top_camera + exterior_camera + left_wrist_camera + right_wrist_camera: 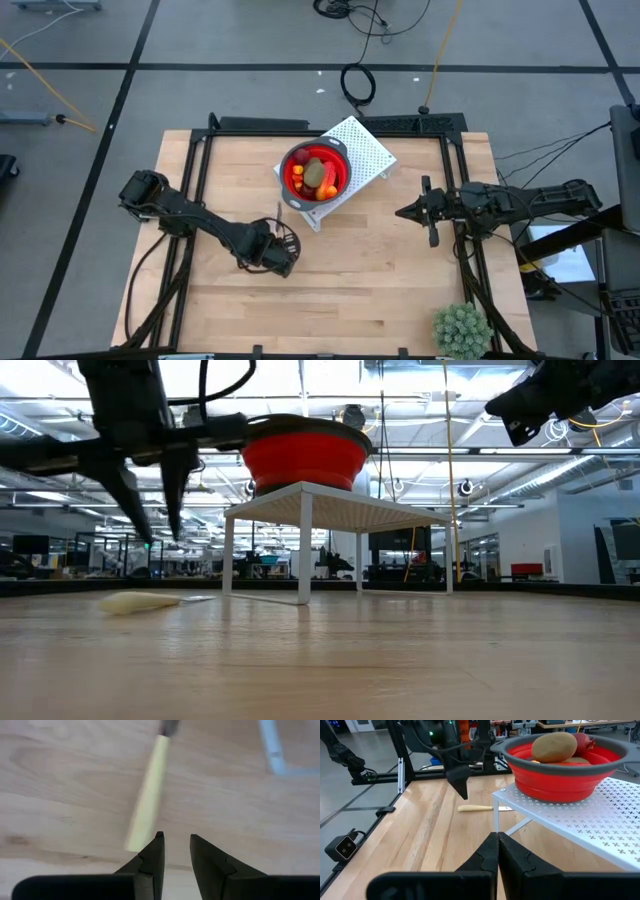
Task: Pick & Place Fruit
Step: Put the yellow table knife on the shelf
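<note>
Red bowl point(316, 172) holds the fruit point(314, 175); I see left gripper point(174, 842) fingers slightly apart, empty, above the knife point(145, 800); right gripper point(497, 839) closed, empty.

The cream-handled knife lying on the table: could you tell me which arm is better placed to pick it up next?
Probably the left. Its pincer hangs just above the knife, jaws slightly apart and empty. The right pincer is shut, waiting across the table beyond the white rack.

A red bowl point(316, 172) sits on top of a white rack with little holes point(365, 152). A knife with a cream handle point(475, 808) lies flat on the wooden table point(380, 270) near the rack. A spiky green plant ball point(461, 329) sits far from the rack, at the table's edge.
</note>
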`<act>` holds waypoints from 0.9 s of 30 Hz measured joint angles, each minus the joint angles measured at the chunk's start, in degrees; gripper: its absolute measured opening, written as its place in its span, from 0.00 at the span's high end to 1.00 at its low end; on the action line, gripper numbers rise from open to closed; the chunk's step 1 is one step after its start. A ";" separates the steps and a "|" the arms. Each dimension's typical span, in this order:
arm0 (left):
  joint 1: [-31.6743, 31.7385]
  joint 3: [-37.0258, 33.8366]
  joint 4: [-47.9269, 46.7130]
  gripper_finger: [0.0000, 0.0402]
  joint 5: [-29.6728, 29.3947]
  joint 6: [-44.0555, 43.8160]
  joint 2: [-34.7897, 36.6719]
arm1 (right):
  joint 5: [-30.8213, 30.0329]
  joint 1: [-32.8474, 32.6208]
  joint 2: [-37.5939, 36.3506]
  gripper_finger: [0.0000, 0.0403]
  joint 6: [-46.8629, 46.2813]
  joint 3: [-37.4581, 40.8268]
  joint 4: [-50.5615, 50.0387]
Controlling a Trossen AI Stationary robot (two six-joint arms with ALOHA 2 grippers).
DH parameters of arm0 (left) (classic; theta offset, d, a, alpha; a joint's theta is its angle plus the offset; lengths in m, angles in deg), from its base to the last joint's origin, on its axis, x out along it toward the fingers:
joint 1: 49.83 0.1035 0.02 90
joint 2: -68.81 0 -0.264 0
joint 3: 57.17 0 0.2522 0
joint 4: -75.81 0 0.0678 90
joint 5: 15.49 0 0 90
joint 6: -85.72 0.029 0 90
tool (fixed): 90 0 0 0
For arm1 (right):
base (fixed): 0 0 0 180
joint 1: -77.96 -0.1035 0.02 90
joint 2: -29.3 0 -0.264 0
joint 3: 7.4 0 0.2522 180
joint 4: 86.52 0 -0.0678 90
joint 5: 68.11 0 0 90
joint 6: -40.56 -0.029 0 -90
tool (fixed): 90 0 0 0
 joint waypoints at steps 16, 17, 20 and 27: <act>-0.42 0.22 -1.92 0.78 -5.04 1.95 -0.08 | 7.39 -0.02 0.00 1.00 4.75 0.00 -3.86; -0.42 0.22 -2.53 0.78 -4.74 1.62 -0.08 | 7.39 -0.02 0.00 1.00 4.75 0.00 -3.89; -0.42 0.22 -3.46 0.76 -3.84 2.59 -0.08 | 7.38 -0.02 -0.02 1.00 4.76 0.00 -3.86; -0.39 0.22 -3.43 0.58 -3.79 5.24 -0.08 | 7.32 -0.02 0.00 1.00 6.34 0.00 -3.86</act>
